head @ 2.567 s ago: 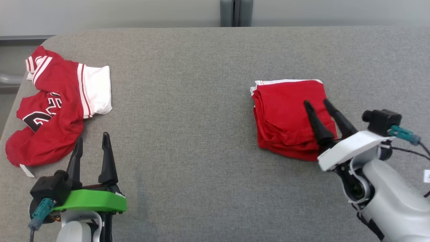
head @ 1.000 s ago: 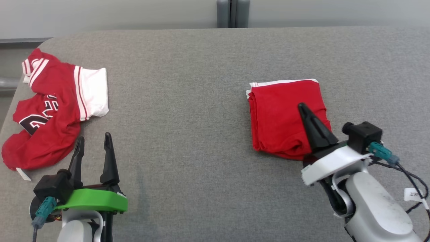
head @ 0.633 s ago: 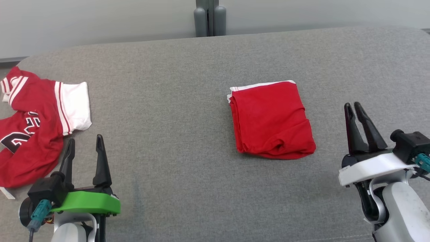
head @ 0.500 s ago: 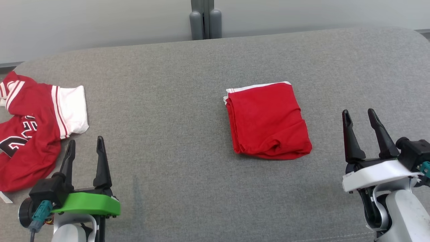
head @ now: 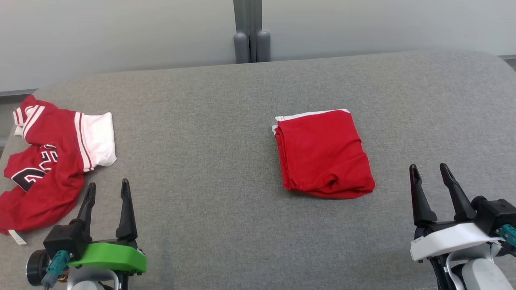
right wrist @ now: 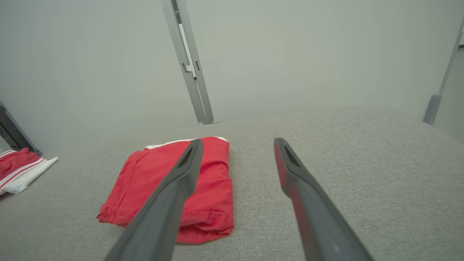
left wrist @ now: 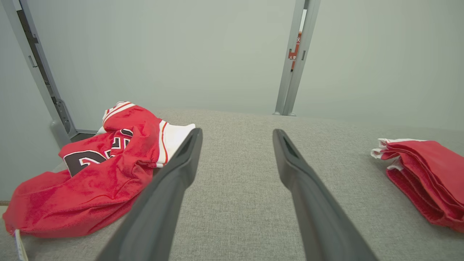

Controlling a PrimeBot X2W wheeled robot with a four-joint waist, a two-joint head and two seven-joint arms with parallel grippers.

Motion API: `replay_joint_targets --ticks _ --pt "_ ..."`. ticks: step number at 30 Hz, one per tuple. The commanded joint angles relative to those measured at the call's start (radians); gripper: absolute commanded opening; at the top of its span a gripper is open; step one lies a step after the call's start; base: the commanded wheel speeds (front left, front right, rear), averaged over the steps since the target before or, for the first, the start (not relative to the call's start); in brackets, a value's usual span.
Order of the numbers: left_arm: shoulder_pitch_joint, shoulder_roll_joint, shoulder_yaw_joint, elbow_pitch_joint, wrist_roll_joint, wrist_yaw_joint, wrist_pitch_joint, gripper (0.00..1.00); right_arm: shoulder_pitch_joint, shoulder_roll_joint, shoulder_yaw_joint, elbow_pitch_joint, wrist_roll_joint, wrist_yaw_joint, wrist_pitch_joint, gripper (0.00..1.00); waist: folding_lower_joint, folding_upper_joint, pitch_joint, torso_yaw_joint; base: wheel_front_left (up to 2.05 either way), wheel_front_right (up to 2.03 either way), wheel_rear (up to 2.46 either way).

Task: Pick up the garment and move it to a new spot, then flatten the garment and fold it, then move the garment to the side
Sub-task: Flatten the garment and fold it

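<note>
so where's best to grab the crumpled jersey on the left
Pinch the crumpled jersey at the humped red fold on its near edge, from above with the left gripper, open beside it; cloth bunches up there, so the jaws likely catch a fold.

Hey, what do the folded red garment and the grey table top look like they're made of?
Folded red garment: likely a soft knit cloth, perhaps cotton, matte; it creases, slumps in layers and shows a stitched hem. Table top: seems covered in grey woven or felt-like fabric, matte, with a fine speckled weave.
</note>
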Motion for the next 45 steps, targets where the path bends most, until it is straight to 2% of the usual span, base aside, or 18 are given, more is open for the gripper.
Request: replay_joint_targets --ticks 1,19,45 --pt "0.020 0.006 0.004 -0.001 -0.002 0.006 -0.001 1.00 0.013 0.002 0.002 -0.010 -0.012 0.000 -0.003 1.00 0.0000 0.0000 -0.011 0.006 0.00 0.00 0.00" --pt "0.065 0.029 0.002 -0.037 -0.010 0.030 0.015 1.00 0.035 0.038 0.015 -0.046 -0.046 0.000 0.073 1.00 0.0000 0.0000 -0.042 0.013 0.00 0.00 0.00" --pt "0.074 0.044 -0.019 -0.062 -0.029 0.043 0.026 1.00 0.022 0.041 0.022 -0.021 -0.063 0.000 0.074 1.00 0.0000 0.0000 -0.039 0.017 0.00 0.00 0.00"
